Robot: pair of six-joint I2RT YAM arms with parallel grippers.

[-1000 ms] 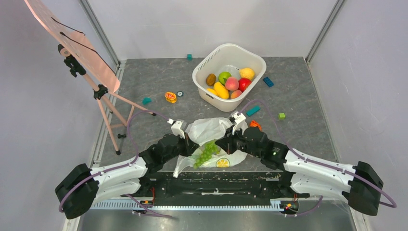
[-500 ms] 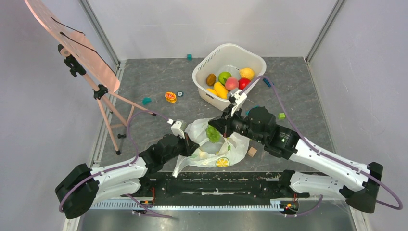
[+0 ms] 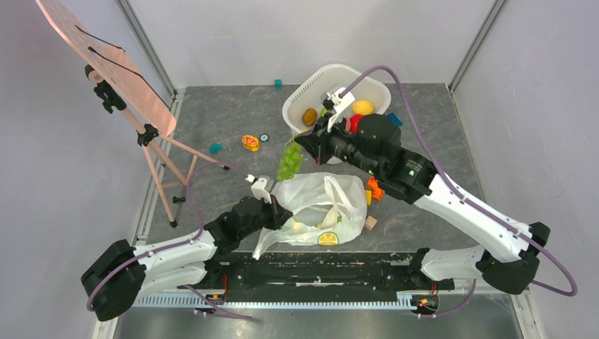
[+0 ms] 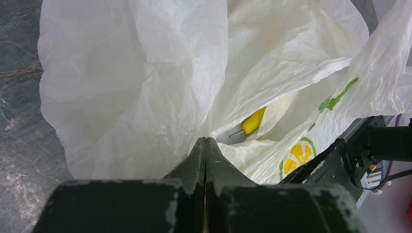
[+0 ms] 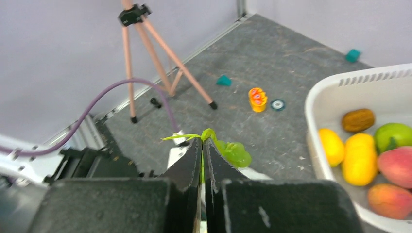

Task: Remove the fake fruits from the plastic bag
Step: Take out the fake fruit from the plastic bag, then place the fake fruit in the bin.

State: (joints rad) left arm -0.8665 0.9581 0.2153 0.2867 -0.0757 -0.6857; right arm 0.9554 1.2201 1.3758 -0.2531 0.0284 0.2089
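Right tool (image 3: 302,140), clamped tight on the stem of the green grape bunch (image 3: 288,161), dangles it stem-up over the tabletop (image 3: 226,116) — the white tub (image 3: 302,90) sits just to its right, the plastic bag (image 3: 311,194) nearer the bases — left tool (image 3: 277,207) pinches the bag's edge closed

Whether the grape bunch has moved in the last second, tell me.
Yes. The grape bunch, pinched by the right gripper, went from over the plastic bag up the view to beside the white tub.
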